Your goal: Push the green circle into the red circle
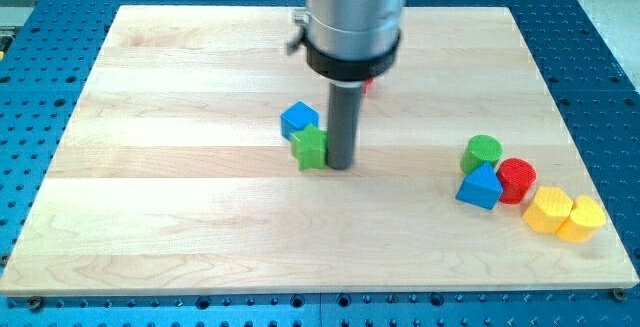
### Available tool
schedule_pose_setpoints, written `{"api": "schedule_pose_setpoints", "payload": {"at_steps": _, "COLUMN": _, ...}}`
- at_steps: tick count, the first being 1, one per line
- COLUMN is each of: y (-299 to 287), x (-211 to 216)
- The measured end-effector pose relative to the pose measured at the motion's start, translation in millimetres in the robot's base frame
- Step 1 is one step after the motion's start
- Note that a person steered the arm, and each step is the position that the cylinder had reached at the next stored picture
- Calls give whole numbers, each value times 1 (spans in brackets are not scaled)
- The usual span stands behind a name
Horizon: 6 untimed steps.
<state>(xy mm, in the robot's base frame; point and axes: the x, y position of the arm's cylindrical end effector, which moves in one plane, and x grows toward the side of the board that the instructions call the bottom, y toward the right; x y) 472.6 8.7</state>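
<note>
The green circle (pixel 483 151) sits at the view's right, close above-left of the red circle (pixel 517 179); whether they touch I cannot tell. A blue triangle (pixel 480 187) lies below the green circle and against the red circle's left side. My tip (pixel 340 164) rests on the board near the middle, far to the left of both circles, right beside a green star-like block (pixel 311 147).
A blue cube (pixel 298 120) touches the green star block's upper left. Two yellow blocks (pixel 548 209) (pixel 582 218) lie right of and below the red circle, near the board's right edge (pixel 600 192). A red block (pixel 368 86) peeks out behind the arm.
</note>
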Motion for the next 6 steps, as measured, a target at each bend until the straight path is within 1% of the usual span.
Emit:
{"api": "schedule_pose_setpoints", "payload": {"at_steps": 1, "y": 45, "x": 2}}
{"api": "schedule_pose_setpoints", "payload": {"at_steps": 2, "y": 112, "x": -17}}
{"api": "schedule_pose_setpoints", "payload": {"at_steps": 3, "y": 134, "x": -35}}
{"api": "schedule_pose_setpoints", "payload": {"at_steps": 4, "y": 197, "x": 7}}
{"api": "schedule_pose_setpoints", "payload": {"at_steps": 5, "y": 222, "x": 30}}
{"api": "schedule_pose_setpoints", "payload": {"at_steps": 6, "y": 222, "x": 41}}
